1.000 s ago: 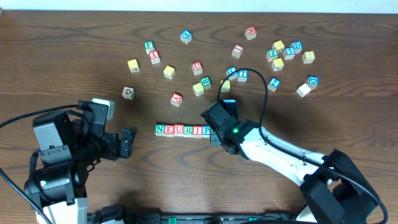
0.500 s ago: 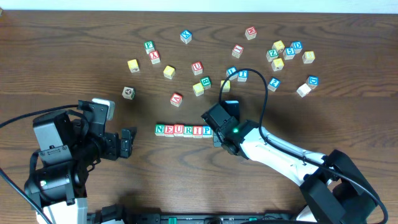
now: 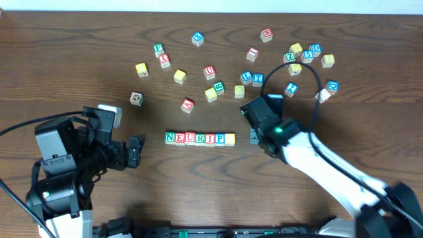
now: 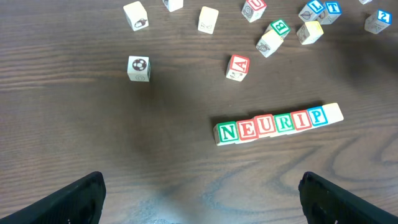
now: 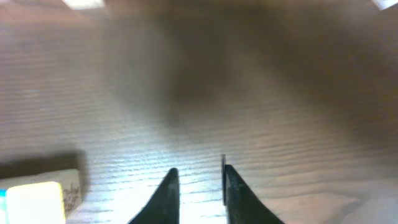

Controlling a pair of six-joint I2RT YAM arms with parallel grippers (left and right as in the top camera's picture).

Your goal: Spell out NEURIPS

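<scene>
A row of letter blocks (image 3: 195, 138) reads N E U R I P near the table's middle; it also shows in the left wrist view (image 4: 272, 124). A pale yellow block (image 3: 230, 139) touches the row's right end; its top letter cannot be read. It also shows in the left wrist view (image 4: 334, 112) and at the left edge of the right wrist view (image 5: 38, 198). My right gripper (image 3: 254, 137) is to the right of that block, apart from it, its fingers (image 5: 198, 171) slightly open and empty. My left gripper (image 3: 135, 152) is open and empty left of the row, fingers wide (image 4: 202, 199).
Several loose letter blocks lie scattered across the back of the table, among them a red A block (image 3: 188, 104), a block with a round mark (image 3: 136, 98) and a cluster at the back right (image 3: 304, 54). The right arm's cable loops over the back right blocks.
My right gripper has moved right and back, away from the row's right end. The pale yellow block it covered now stands free against the P. The left arm has not moved.
</scene>
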